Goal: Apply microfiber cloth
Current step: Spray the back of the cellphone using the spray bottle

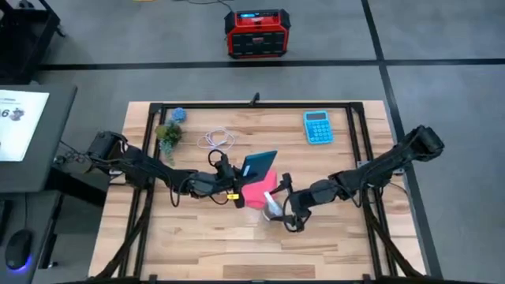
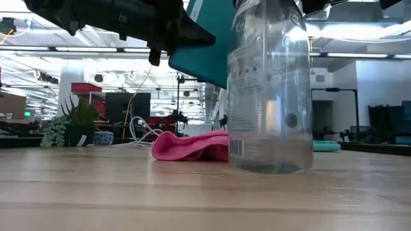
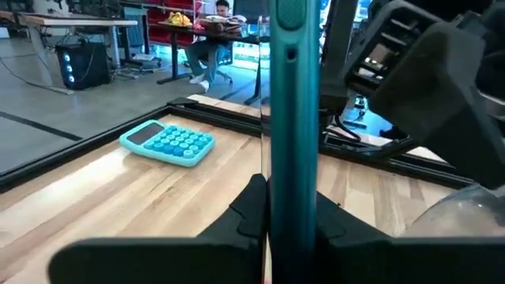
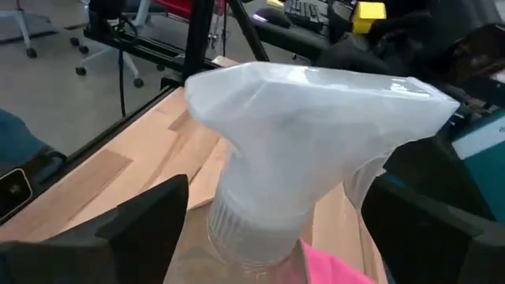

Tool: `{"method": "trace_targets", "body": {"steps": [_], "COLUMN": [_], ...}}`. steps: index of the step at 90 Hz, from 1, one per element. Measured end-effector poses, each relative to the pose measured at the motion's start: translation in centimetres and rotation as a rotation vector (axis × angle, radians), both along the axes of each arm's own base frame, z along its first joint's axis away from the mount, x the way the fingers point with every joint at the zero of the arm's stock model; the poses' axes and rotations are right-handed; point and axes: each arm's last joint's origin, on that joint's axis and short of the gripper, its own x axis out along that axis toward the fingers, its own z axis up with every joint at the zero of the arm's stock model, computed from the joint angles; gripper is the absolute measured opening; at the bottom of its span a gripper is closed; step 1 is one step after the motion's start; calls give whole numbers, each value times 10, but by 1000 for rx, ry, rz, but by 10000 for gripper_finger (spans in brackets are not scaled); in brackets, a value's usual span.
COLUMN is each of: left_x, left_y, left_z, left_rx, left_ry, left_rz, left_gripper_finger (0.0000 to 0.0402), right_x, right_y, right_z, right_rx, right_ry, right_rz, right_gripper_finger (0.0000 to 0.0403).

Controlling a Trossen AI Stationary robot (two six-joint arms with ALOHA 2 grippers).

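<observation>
The cloth (image 1: pixel 254 192) lies crumpled on the table (image 1: pixel 331 244) between both grippers — not yet applied. The left gripper (image 1: pixel 237 183) is clamped on a teal tablet (image 1: pixel 259 165), lifted on edge; the right gripper (image 1: pixel 278 201) stands around a spray bottle (image 2: pixel 270 90) — grip unclear.

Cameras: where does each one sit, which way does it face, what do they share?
High: overhead, looking straight down; both arms, table.
Low: tabletop height, looking level; spray bottle, microfiber cloth, arm overhead.
Left wrist: looks past left gripper clamping the teal tablet edge-on, toward the calculator.
Right wrist: right gripper around the bottle's sprayer.
Shared: tablet, cloth and bottle in high and low.
</observation>
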Motion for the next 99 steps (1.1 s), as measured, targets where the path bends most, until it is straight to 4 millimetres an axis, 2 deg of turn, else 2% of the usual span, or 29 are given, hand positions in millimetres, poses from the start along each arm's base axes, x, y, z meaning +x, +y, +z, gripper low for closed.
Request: {"method": "trace_targets", "body": {"steps": [33, 58, 66, 78, 85, 93, 99], "left_x": [-10, -11, -11, -14, -17, -20, -21], "left_y": [-5, -6, -7, -9, -10, -11, -12], "left_z": [9, 8, 7, 7, 9, 11, 12], "left_rx": [40, 42, 49, 65, 69, 69, 66], "left_ry": [38, 52, 63, 85, 93, 100, 106], "left_rz": [15, 20, 26, 61, 60, 55, 54], "left_gripper_finger": [13, 13, 13, 13, 13, 13, 13], "right_x": [-1, -2, -6, -12, -14, -17, -20], "right_y": [1, 3, 9, 15, 17, 23, 26], "right_z": [-1, -2, -2, -6, -7, -8, -6], "right_rx": [14, 36, 7, 4, 15, 5, -4], "right_ry": [20, 29, 26, 64, 79, 83, 74], "right_rz": [-9, -21, -86, -180, -185, -171, -176], "right_gripper_finger": [350, 324, 291, 195, 157, 147, 163]}}
